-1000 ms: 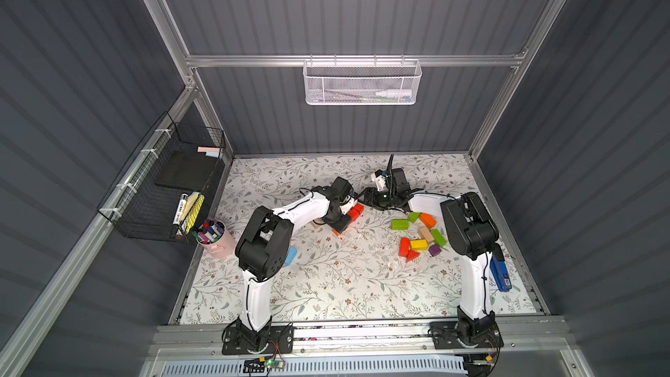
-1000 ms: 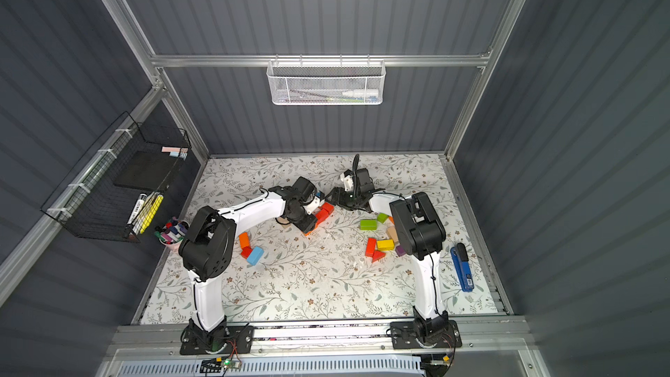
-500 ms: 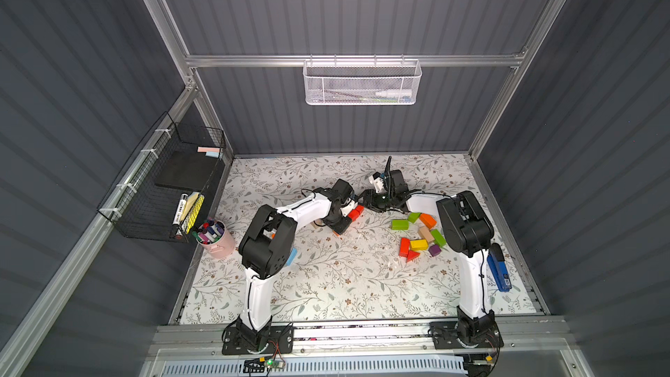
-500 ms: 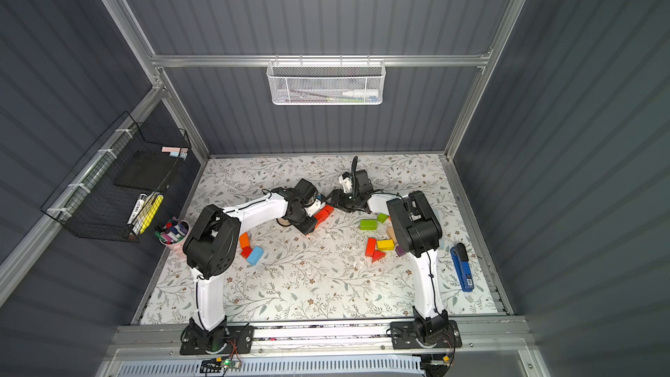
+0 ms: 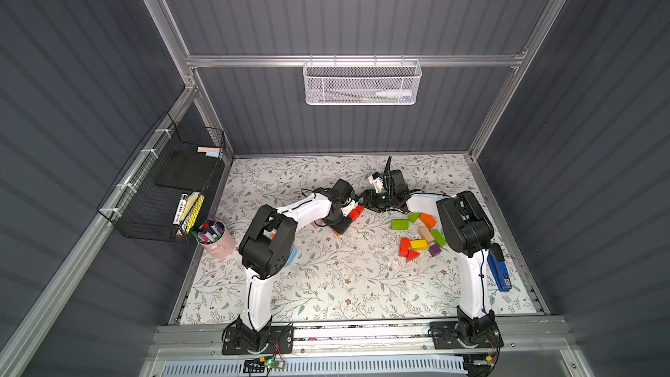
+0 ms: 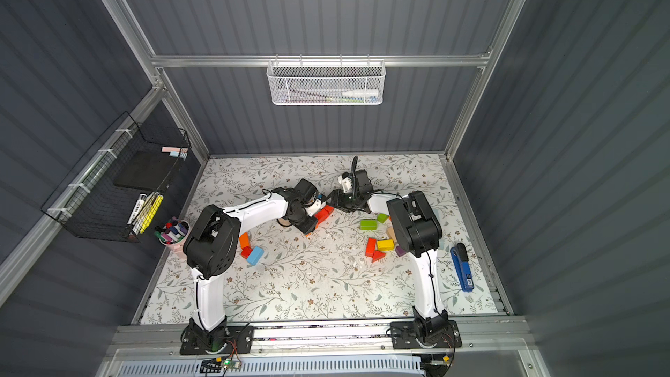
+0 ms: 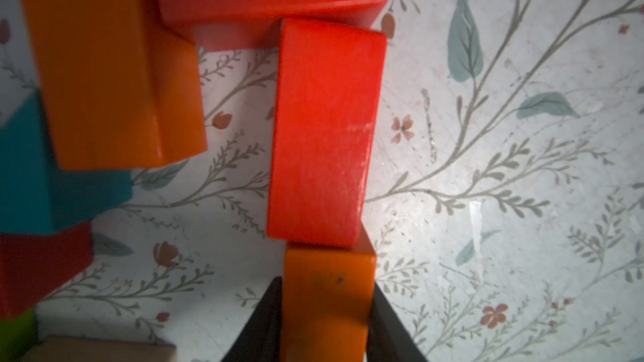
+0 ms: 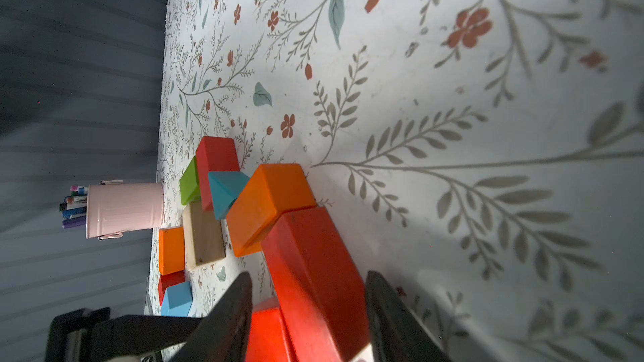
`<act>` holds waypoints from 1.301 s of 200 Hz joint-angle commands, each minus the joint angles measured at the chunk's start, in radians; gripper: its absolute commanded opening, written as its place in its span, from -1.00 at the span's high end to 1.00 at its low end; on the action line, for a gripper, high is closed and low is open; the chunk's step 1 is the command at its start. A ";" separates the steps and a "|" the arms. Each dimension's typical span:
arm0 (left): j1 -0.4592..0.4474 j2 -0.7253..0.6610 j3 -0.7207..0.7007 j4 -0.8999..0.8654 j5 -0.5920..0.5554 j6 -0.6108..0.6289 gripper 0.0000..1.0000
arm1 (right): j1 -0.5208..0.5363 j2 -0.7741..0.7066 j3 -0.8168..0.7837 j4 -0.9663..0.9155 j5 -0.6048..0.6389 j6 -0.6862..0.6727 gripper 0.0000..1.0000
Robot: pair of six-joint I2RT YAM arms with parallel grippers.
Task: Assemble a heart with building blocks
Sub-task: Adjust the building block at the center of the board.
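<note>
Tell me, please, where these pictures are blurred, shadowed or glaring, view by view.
Left wrist view: the red brick is fairly sharp with a faint sheen, the orange block beside its end is soft, and the teal block lies in shadow. Right wrist view: the nearest red brick is blurred, the pink cup is clear. In both top views: even light, small glare spots on the mat.

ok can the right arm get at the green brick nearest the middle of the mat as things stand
Probably yes: the green brick lies on bare mat beside the right arm, with nothing on it. The open right hand straddles a red brick, so it should back off that first.
</note>
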 commanded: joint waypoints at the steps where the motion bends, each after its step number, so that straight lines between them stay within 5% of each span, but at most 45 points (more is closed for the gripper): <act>1: -0.007 0.022 0.022 -0.006 0.021 -0.018 0.24 | -0.002 0.005 0.016 0.009 -0.026 0.018 -0.08; 190: -0.015 0.032 0.037 0.014 0.058 -0.042 0.29 | -0.002 0.005 0.014 0.003 -0.031 0.009 -0.01; 260: -0.015 0.017 0.030 -0.003 -0.008 -0.038 -0.05 | -0.004 -0.004 0.046 -0.065 0.003 -0.041 -0.11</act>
